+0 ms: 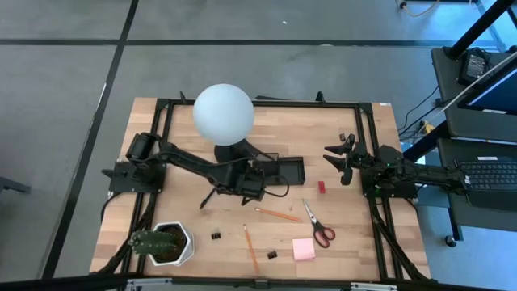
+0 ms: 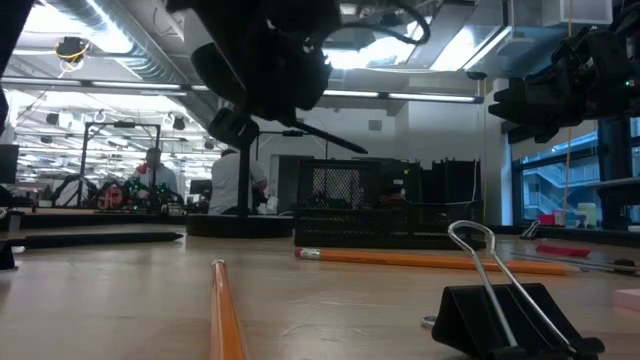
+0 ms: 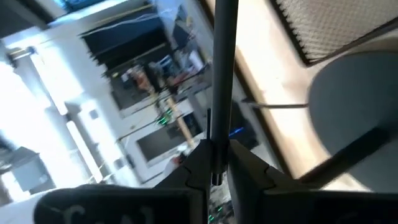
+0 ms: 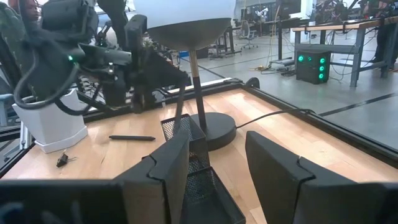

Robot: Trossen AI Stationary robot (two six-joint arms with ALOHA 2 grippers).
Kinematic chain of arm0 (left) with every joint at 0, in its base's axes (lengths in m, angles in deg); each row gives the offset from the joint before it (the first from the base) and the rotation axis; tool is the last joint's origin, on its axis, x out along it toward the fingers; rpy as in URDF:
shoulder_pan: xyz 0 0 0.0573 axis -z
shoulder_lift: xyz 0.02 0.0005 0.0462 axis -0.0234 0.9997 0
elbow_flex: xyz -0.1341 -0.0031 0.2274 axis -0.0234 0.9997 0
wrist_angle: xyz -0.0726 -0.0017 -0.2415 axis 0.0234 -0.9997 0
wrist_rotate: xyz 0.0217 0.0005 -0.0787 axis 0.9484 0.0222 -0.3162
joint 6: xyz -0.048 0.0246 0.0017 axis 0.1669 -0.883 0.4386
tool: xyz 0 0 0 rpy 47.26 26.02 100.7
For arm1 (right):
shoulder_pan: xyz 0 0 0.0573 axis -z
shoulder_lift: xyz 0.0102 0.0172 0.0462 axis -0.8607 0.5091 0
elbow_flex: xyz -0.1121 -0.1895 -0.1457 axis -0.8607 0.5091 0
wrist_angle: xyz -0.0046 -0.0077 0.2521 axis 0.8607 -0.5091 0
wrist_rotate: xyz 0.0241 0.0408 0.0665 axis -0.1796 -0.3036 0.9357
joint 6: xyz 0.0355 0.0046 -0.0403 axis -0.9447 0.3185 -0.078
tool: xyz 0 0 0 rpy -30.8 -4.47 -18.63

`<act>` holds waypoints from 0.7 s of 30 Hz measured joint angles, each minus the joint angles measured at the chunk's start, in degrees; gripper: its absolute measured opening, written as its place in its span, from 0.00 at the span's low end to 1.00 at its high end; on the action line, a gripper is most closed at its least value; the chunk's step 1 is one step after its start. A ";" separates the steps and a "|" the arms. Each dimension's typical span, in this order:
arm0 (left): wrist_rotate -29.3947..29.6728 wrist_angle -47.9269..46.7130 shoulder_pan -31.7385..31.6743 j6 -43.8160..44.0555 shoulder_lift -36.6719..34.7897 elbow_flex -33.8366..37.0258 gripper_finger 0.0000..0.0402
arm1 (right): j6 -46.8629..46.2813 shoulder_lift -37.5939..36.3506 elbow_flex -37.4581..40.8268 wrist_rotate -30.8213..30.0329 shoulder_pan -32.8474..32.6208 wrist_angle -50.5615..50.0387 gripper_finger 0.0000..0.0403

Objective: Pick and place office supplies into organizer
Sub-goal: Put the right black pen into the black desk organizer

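Along the near edge of the worktop stand a green plant in a white pot at the left, then a binder clip, an orange pencil lying near to far, a second clip and a pink sticky-note pad. The low view has one such clip right in front of it.

A little farther in, red-handled scissors lie right of centre, just beyond the pad, with another orange pencil to their left. A small red block sits farther still, between the scissors and the right arm.

In the middle, the left pincer hangs above the worktop, just left of the near-left corner of the black mesh organizer. Its fingers are nearly closed on a black pen, which the left wrist view shows clamped between them and sticking out ahead. From above, the pen points to the right.

The organizer lies just right of the lamp, whose white globe leaves its base in view from above.

At the right, the right pincer hovers above the wood beyond the red block, its fingers well apart and holding nothing. Another clip lies near the far edge.
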 joint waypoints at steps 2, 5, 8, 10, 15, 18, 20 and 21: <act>1.23 0.14 -0.07 -0.36 0.25 -0.01 0.08 | 0.00 0.00 0.00 0.02 0.00 0.00 0.40; 1.00 0.26 -0.04 -2.07 0.59 0.00 0.08 | 0.00 0.00 0.00 0.02 0.00 0.00 0.40; 0.93 1.09 0.02 -4.04 1.02 -0.02 0.08 | 0.00 0.00 -0.01 0.02 0.00 0.00 0.40; 0.89 1.07 0.16 -5.50 1.12 0.02 0.08 | 0.00 0.00 -0.01 0.00 0.00 -0.01 0.40; 0.56 1.79 0.18 -8.90 1.86 0.05 0.08 | 0.00 0.00 -0.01 0.02 -0.01 -0.02 0.40; 0.49 2.18 0.18 -11.35 2.39 0.05 0.08 | 0.00 0.05 0.00 0.01 -0.01 0.00 0.40; 0.48 3.17 0.30 -13.09 2.75 -0.03 0.09 | 0.00 0.17 -0.01 0.02 -0.02 -0.04 0.40; 0.45 3.37 0.32 -13.85 2.95 -0.05 0.09 | 0.00 0.20 0.00 0.02 0.00 -0.02 0.40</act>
